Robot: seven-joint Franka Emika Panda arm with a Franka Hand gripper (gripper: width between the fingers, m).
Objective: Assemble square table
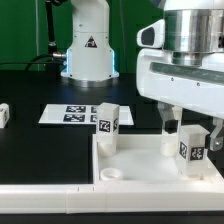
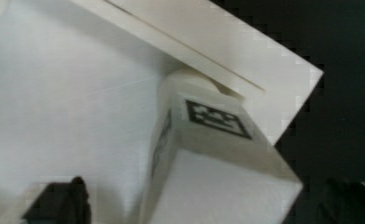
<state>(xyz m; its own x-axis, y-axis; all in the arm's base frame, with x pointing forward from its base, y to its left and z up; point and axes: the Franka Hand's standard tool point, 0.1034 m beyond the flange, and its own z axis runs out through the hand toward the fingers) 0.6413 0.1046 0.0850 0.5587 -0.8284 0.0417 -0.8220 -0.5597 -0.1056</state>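
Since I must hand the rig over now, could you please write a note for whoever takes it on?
Gripper: looks open, straddling an upright white block leg with a black-and-white tag at the near corner, exterior view's right, of the white plastic square slab with a raised rim.
Done: a second tagged white leg stands at the far corner on that view's left; seating of either cannot be told.
Left: the round socket at the near left corner is empty; a small white block, perhaps another leg, lies on the black table. A fourth leg stands at the far right corner, partly hidden by the gripper.
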